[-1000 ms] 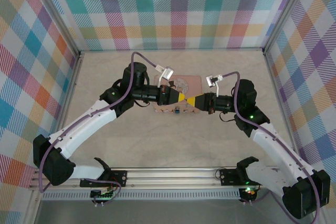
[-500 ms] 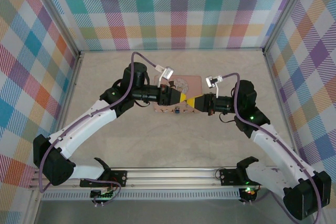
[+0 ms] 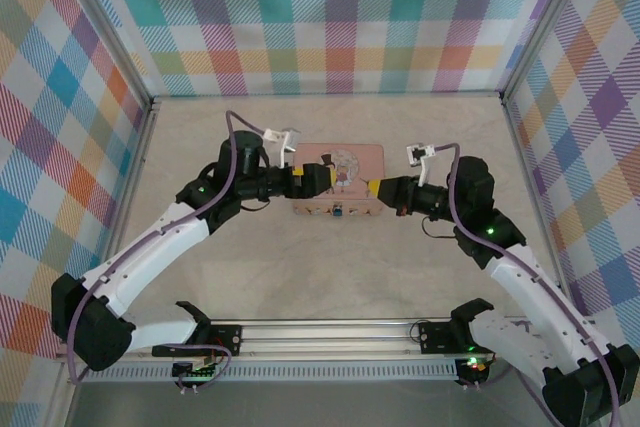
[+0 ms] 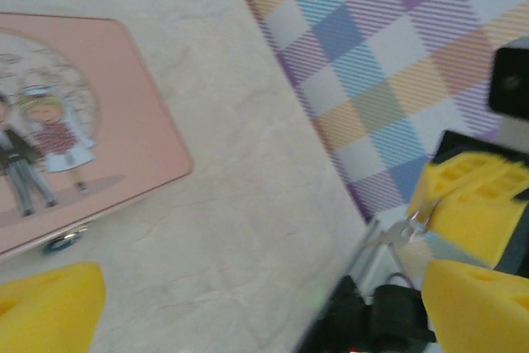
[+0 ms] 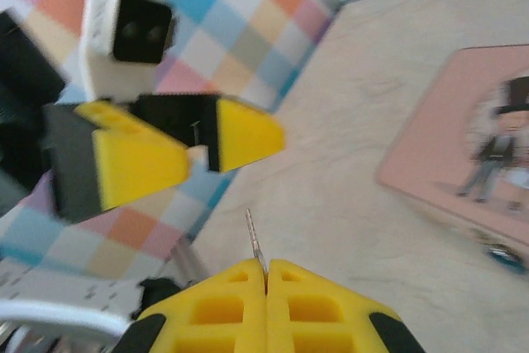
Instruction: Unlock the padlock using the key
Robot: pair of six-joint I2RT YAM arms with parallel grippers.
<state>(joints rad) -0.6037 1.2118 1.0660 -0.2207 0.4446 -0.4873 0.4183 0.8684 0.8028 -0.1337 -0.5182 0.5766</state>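
Both arms now stand apart: left gripper [image 3: 324, 176] spread, right gripper [image 5: 265, 266] pinching the key [image 5: 253, 237], the padlock [image 3: 340, 210] leftward at the pink tin's [image 3: 366, 156] near edge.

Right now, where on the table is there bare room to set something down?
Bare table lies between the pink tin and the arm bases, and along the back wall. Crowded around the tin: padlock, left gripper, right gripper holding the key.

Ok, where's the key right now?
In the right wrist view the key pokes from the shut right gripper, held just off the pink tin's right end; the padlock sits at the tin's near edge.
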